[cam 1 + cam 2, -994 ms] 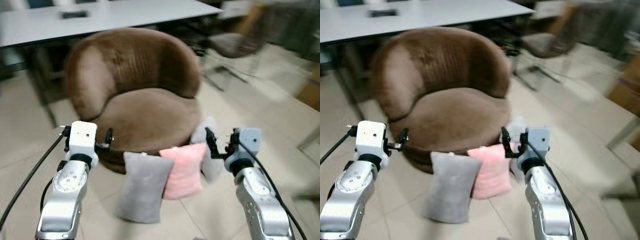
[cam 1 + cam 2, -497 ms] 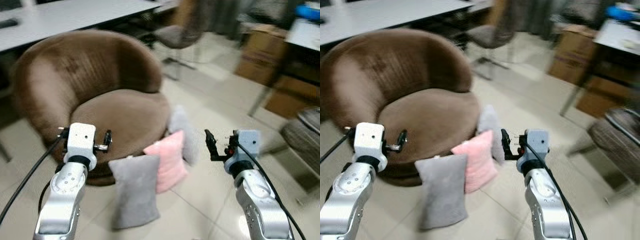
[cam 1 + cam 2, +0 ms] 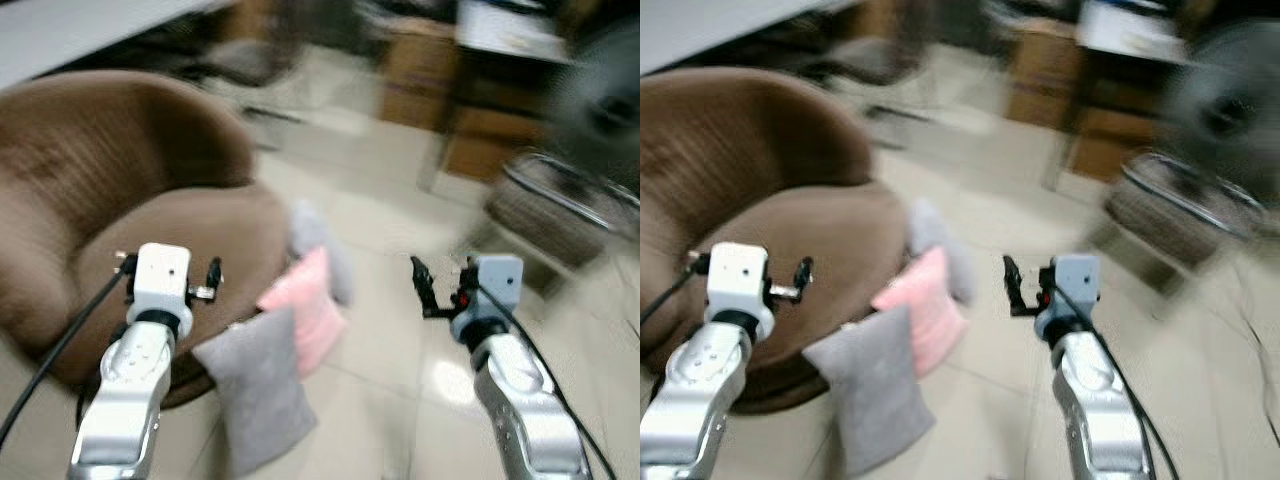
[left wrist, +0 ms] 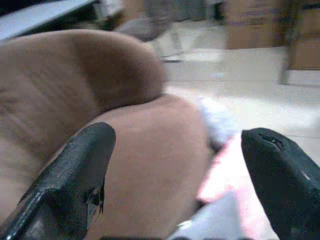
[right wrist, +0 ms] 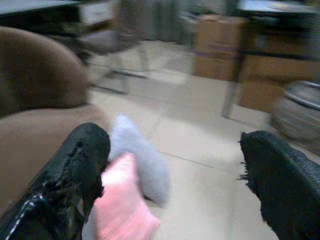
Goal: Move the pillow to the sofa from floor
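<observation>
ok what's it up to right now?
Nothing is held. Three pillows, grey, pink and a pale one, are on the floor against the front of the brown sofa. Both arms are raised in front of the robot: the left pincer hangs open over the sofa's front edge, the right pincer open over bare floor beside the pillows. The view is blurred, so the robot is probably moving.
</observation>
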Tool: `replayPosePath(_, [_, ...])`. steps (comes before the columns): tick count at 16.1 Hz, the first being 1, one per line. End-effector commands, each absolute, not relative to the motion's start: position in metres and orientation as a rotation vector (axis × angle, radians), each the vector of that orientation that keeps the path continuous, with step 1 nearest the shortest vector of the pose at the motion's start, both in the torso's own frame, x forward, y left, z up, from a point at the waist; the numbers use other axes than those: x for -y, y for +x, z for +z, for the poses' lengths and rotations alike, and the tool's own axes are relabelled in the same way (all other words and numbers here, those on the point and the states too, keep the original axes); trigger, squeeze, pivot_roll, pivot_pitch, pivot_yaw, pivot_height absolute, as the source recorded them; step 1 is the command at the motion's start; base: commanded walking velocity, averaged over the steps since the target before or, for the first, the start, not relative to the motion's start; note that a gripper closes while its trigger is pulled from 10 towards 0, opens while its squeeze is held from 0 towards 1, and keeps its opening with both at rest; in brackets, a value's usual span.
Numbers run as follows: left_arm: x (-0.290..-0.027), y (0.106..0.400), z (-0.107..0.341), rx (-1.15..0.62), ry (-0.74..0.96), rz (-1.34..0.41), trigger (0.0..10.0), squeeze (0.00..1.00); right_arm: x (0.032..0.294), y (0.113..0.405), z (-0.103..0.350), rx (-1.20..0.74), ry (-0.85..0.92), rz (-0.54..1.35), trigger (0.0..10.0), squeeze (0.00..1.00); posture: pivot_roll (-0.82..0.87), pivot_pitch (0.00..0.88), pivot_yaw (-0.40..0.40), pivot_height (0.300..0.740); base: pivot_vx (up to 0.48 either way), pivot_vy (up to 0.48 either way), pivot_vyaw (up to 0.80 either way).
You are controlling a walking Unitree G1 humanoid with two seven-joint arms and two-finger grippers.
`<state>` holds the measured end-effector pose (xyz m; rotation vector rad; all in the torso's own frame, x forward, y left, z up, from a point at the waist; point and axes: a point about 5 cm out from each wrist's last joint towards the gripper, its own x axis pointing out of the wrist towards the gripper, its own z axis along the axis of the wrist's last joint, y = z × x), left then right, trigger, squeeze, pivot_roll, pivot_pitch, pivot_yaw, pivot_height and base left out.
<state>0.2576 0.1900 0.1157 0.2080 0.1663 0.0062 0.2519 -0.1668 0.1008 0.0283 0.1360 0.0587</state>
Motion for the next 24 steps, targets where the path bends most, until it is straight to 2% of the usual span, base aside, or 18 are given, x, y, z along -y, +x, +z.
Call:
replayPosePath(1, [-0.1866, 0.2573, 0.1146, -0.169, 0.219, -0.013, 10.0, 0.00, 0.1695, 0.2514, 0.1018, -0.133, 0.028, 0.042, 10.0, 0.00, -0.01, 0.000, 0.009, 0.740, 0.000, 0.382, -0.80])
replayPosePath(6, [-0.1862, 0.2595, 0.1150, -0.168, 0.222, -0.024, 10.0, 0.00, 0.1708, 0.2485, 0.1005, -0.134, 0.031, 0.028, 10.0, 0.00, -0.02, 0.000, 0.023, 0.740, 0.000, 0.380, -0.80])
replayPosePath(20, [-0.1850, 0.2620, 0.1143, -0.157, 0.218, -0.011, 10.0, 0.00, 0.1703, 0.2530, 0.1012, -0.136, 0.008, 0.041, 10.0, 0.00, -0.03, 0.000, 0.000, 0.740, 0.000, 0.379, -0.80])
replayPosePath(21, [-0.1833, 0.2639, 0.1144, -0.152, 0.210, -0.016, 10.0, 0.00, 0.1722, 0.2526, 0.1017, -0.132, -0.016, 0.042, 10.0, 0.00, -0.03, 0.000, 0.005, 0.740, 0.000, 0.255, -0.43])
replayPosePath(22, [-0.1805, 0.2654, 0.1149, -0.124, 0.191, -0.022, 10.0, 0.00, 0.1709, 0.2509, 0.1009, -0.124, -0.113, 0.093, 10.0, 0.00, -0.03, 0.000, 0.006, 0.740, 0.000, 0.000, 0.00])
replayPosePath(24, [-0.1798, 0.2662, 0.1141, -0.113, 0.173, -0.006, 10.0, 0.00, 0.1710, 0.2512, 0.0990, -0.134, -0.125, 0.105, 10.0, 0.00, -0.04, 0.000, 0.005, 0.740, 0.000, 0.000, 0.00])
